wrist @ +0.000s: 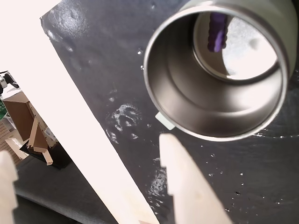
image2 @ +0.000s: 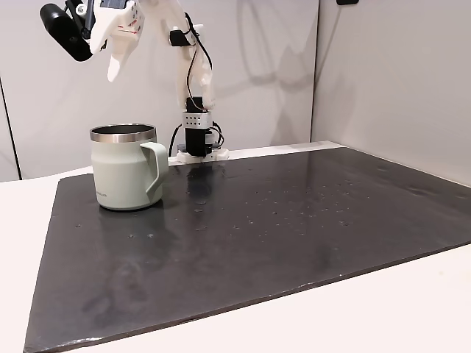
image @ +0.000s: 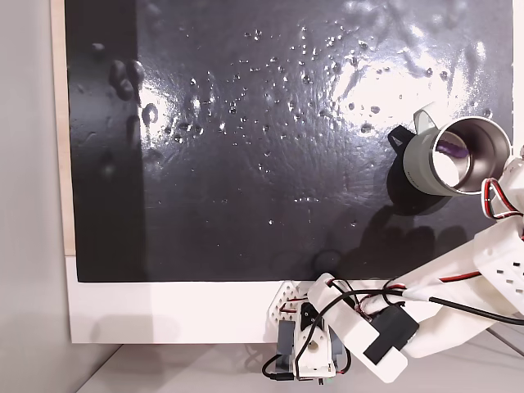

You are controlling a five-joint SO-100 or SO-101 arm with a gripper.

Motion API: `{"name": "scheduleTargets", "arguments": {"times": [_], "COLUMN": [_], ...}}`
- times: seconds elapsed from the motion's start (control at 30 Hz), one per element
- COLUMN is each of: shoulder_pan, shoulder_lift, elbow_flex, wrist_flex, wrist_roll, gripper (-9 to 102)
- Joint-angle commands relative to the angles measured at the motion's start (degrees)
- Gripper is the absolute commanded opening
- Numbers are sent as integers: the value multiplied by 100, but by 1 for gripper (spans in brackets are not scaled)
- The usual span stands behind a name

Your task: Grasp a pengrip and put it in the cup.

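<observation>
The cup (image: 432,160) stands upright near the right edge of the black mat (image: 246,164) in a fixed view. The purple pengrip (image: 450,149) lies inside it on the shiny bottom. In the wrist view I look down into the cup (wrist: 187,102), where the pengrip (wrist: 217,31) rests against the far inner wall. My gripper (wrist: 86,147) is open with nothing between its pale fingers (wrist: 184,182). In another fixed view the gripper (image2: 109,62) hangs well above the pale green cup (image2: 121,173), apart from it.
The arm's base (image2: 197,136) is mounted on the white table (image: 164,311) at the mat's edge, close behind the cup. Most of the mat (image2: 294,228) lies bare and glossy. Cardboard boxes show beyond the table edge in the wrist view.
</observation>
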Motion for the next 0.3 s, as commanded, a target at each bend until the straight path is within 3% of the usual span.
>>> {"name": "scheduleTargets", "arguments": {"times": [0.0,0.27], "shoulder_pan": [62,-53], "shoulder_lift": [176,466], "elbow_flex": [26,334], "wrist_flex": [35,35], "wrist_roll": [-18,9], "gripper": [32,31]}}
